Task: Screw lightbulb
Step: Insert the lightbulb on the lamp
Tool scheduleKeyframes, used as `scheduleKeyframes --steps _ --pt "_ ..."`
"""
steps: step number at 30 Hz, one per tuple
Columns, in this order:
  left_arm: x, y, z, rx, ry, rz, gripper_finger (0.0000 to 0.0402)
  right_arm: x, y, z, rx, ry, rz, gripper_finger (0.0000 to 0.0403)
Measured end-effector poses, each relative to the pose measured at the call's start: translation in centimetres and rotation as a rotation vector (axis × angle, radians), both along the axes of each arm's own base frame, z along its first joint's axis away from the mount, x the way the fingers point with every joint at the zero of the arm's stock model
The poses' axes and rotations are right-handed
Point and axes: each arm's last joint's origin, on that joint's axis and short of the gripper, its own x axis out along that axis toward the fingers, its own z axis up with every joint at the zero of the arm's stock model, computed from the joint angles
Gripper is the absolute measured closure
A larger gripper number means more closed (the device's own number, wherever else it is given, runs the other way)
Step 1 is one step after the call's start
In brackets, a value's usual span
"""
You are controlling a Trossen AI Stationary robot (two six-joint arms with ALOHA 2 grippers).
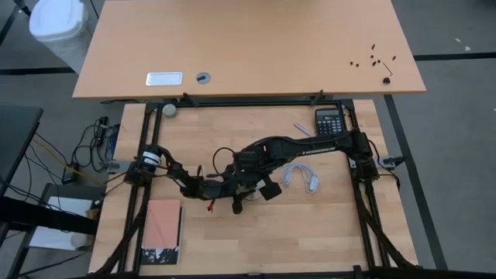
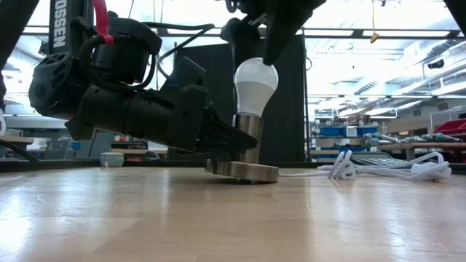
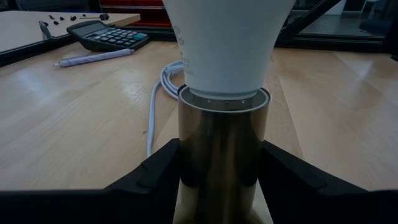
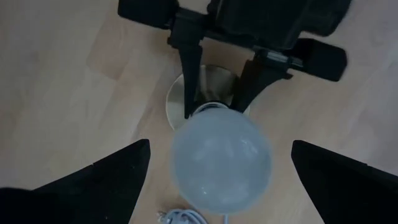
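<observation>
The white lightbulb (image 2: 255,84) stands upright with its narrow end in a shiny metal socket tube (image 3: 224,143). The tube rises from a round metal base disc (image 2: 242,171) that lies flat on the wooden table. My left gripper (image 2: 233,138) reaches in level near the table and is shut on the socket tube. Above the bulb, my right gripper (image 4: 221,146) points down and is open. Its two fingers stand wide on either side of the globe (image 4: 221,158) without touching it. My left gripper pinches the socket tube (image 3: 186,155) between its two fingers (image 3: 155,171), just below the tube's rim and the bulb. The fingers come in level from the table's left side. The socket stays upright with its base disc on the table.
A bundled white cord (image 2: 378,169) runs from the socket toward the table's right. A calculator (image 3: 109,34) and a pen (image 3: 93,57) lie at the far right. A pink notebook (image 1: 161,231) lies at the near left. A second desk (image 1: 248,46) stands beyond.
</observation>
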Motion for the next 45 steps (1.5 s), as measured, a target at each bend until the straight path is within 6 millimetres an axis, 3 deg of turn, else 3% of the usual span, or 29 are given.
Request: scheduleKeyframes --steps 22,34,45 --pt "0.0 0.0 0.0 -0.005 -0.001 0.0 0.0208 0.1 -0.3 -5.3 0.003 0.031 0.063 0.0003" --pt "0.0 0.0 0.0 -0.005 -0.001 0.0 0.0208 0.4 -0.2 -5.3 -0.004 -0.01 0.098 0.0004" --pt "0.0 0.0 0.0 -0.005 -0.001 0.0 0.0208 0.5 -1.0 -5.3 -0.005 -0.012 0.086 0.0029"
